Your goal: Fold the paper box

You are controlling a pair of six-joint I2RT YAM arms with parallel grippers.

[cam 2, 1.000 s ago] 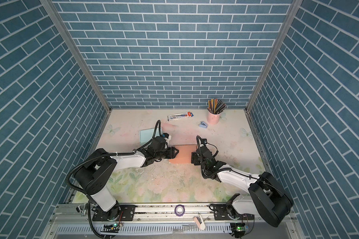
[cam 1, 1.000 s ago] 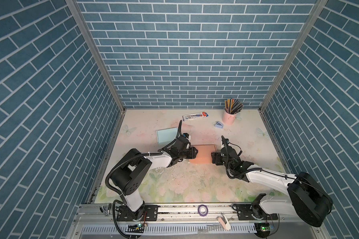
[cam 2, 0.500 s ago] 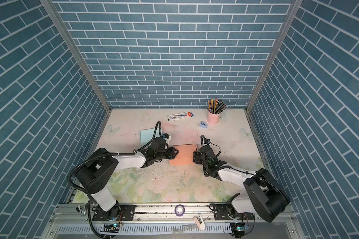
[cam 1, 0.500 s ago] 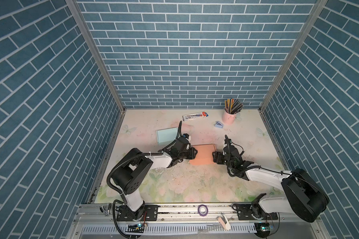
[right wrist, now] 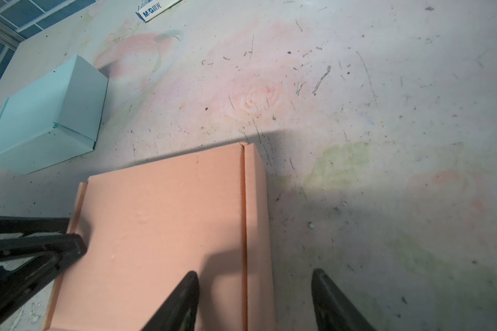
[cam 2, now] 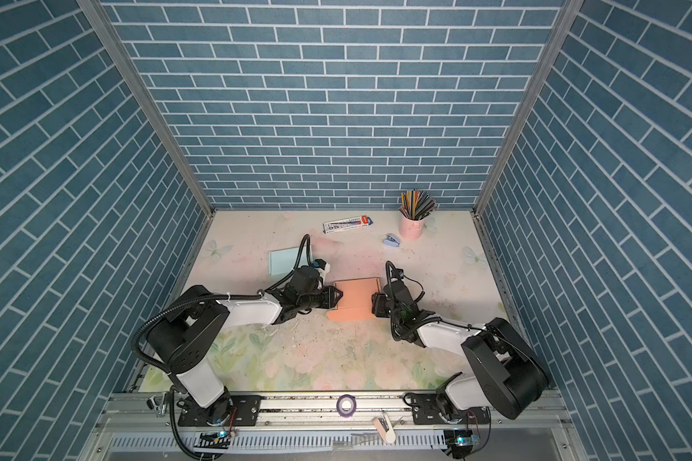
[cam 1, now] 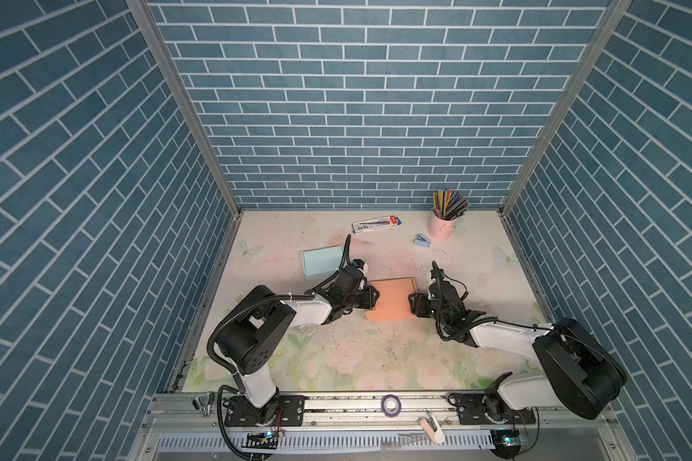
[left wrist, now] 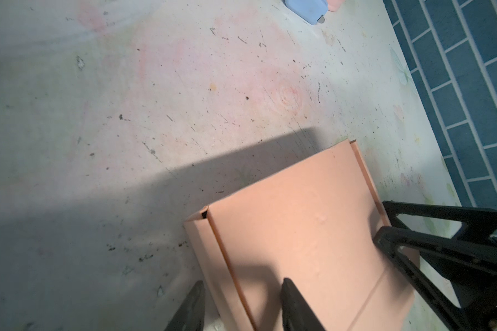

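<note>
Down in the middle of the table (cam 1: pixel 376 359), in both top views, the peach paper box (cam 1: pixel 390 303) lies low and nearly flat. The left gripper (cam 1: pixel 370 298) is at its left edge and the right gripper (cam 1: pixel 414 305) at its right edge. A second ago the right one stood a little higher at that edge. It has since come down a little there, while the left has barely stirred. The box itself has hardly shifted. A pale blue box (cam 1: pixel 322 261) sits behind the left arm, well apart.

From the left wrist, the left gripper (left wrist: pixel 243 282) straddles the narrow side strip of the paper box (left wrist: pixel 299 229), with one finger out over the table and the other over the broad top panel. Its jaws are partly apart, narrower than they were, and I see no pinch yet. The right gripper (left wrist: pixel 382 219) shows at the opposite edge.

From the right wrist it looks much the same on the other side. The right gripper (right wrist: pixel 255 272) has one finger over the top of the paper box (right wrist: pixel 161 229) and the other over bare table, clear of the strip. Its gap is the wider of the two, though it too has drawn in, and it holds nothing.

To my eye both are closing on opposite side strips at once, getting ready to take hold of the walls. The folding proper looks well along. With nothing gripped, the box could skid if one finger lands before the other.
</note>
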